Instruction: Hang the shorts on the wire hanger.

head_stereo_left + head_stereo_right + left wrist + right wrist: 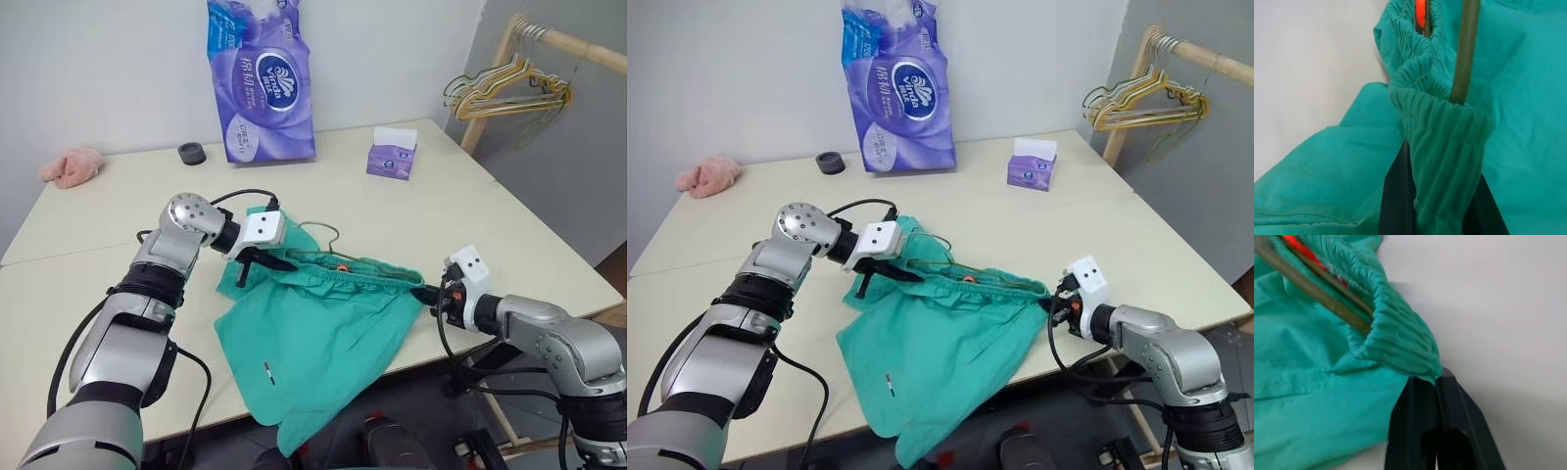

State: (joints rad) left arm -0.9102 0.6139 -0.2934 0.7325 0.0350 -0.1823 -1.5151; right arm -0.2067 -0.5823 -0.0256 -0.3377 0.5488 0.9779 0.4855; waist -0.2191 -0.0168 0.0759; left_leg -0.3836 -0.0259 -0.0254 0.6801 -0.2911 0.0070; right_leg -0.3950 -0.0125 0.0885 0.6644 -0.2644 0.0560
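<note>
On the desk (441,211) stand a purple tissue pack (262,83), a tissue box (392,155), a black cap (192,153) and a pink cloth (72,166); hangers (505,93) hang on a rack (578,47).

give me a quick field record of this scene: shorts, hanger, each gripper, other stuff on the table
shorts: teal shorts spread on the table, lower edge hanging over its near side
hanger: wire hanger runs inside the gathered waistband
left gripper: left gripper shut on one end of the waistband
right gripper: right gripper shut, its tips at the other waistband end
other items: purple tissue pack, small tissue box, pink cloth, black ring
background: bunch of hangers on a wooden rail
</note>
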